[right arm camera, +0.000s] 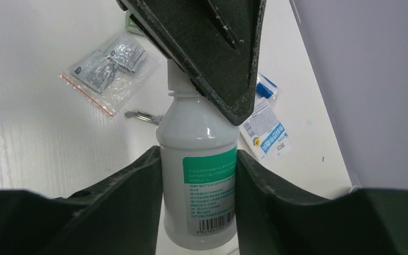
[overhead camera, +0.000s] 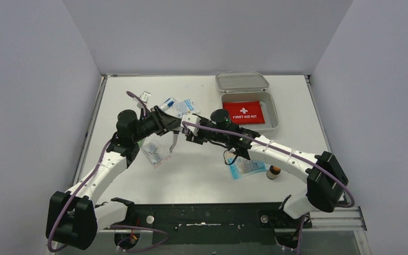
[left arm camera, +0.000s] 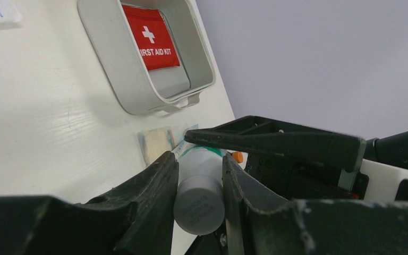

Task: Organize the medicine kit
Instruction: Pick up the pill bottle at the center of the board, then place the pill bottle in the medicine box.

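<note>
Though obscure overhead, green-labelled bottle (right arm camera: pixel 199 159).

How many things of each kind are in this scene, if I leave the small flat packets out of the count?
bottles: 2 (white bottle, small brown bottle)
medicine kit: 1
red pouch, inside it: 1
clear zip bag: 1
metal scissors: 1
Total: 6
One tiny item at the far left is unclear, not counted.

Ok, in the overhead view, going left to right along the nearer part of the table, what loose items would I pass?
First the clear zip bag of foil packets → metal scissors → blue-and-white packet → small brown bottle.
</note>
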Controlling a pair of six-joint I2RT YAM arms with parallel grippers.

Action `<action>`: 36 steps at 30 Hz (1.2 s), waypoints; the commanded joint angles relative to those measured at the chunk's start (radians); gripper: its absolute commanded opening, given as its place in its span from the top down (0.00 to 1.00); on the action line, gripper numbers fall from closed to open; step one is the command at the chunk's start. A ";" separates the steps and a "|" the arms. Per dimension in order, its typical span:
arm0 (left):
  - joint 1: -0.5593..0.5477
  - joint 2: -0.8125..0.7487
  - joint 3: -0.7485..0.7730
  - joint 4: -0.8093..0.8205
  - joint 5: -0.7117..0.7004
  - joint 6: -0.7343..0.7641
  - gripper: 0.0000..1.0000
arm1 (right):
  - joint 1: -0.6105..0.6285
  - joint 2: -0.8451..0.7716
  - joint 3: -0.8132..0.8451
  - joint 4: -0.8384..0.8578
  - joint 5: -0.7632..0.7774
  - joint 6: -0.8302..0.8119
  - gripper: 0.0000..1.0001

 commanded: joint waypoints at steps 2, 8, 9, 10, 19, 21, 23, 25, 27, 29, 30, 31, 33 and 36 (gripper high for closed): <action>-0.004 0.003 0.050 0.028 0.023 0.025 1.00 | 0.008 -0.006 0.043 0.051 0.019 -0.100 0.73; 0.062 0.028 0.081 -0.091 0.007 0.114 0.49 | -0.001 0.011 0.052 0.033 0.049 -0.168 0.82; 0.078 0.026 0.085 -0.105 0.002 0.150 0.46 | -0.015 0.011 0.054 0.007 0.063 -0.197 0.85; 0.097 0.025 0.090 -0.137 -0.009 0.196 0.45 | -0.043 0.009 0.052 -0.013 0.071 -0.214 0.87; 0.189 -0.002 0.075 -0.412 -0.155 0.468 0.20 | -0.288 -0.055 0.069 -0.192 0.116 -0.334 0.79; 0.189 -0.027 0.044 -0.415 -0.195 0.493 0.19 | -0.338 -0.047 0.070 -0.234 0.140 -0.360 0.77; 0.190 -0.043 0.011 -0.415 -0.236 0.526 0.19 | -0.389 -0.049 0.043 -0.237 0.142 -0.395 0.76; 0.194 -0.044 -0.002 -0.437 -0.258 0.559 0.19 | -0.459 -0.042 0.027 -0.254 0.091 -0.423 0.73; 0.198 -0.040 0.020 -0.478 -0.258 0.593 0.19 | -0.532 -0.018 0.045 -0.295 0.017 -0.463 0.67; 0.199 -0.049 0.024 -0.492 -0.275 0.603 0.19 | -0.573 0.022 0.080 -0.346 -0.026 -0.500 0.65; 0.202 -0.059 0.022 -0.491 -0.284 0.603 0.18 | -0.583 0.048 0.104 -0.377 -0.038 -0.518 0.64; 0.204 -0.069 0.018 -0.489 -0.291 0.603 0.18 | -0.589 0.074 0.126 -0.408 -0.052 -0.533 0.64; 0.209 -0.088 0.010 -0.485 -0.303 0.606 0.18 | -0.598 0.131 0.174 -0.469 -0.084 -0.561 0.63; 0.210 -0.099 0.009 -0.493 -0.316 0.614 0.18 | -0.602 0.200 0.225 -0.549 -0.130 -0.613 0.62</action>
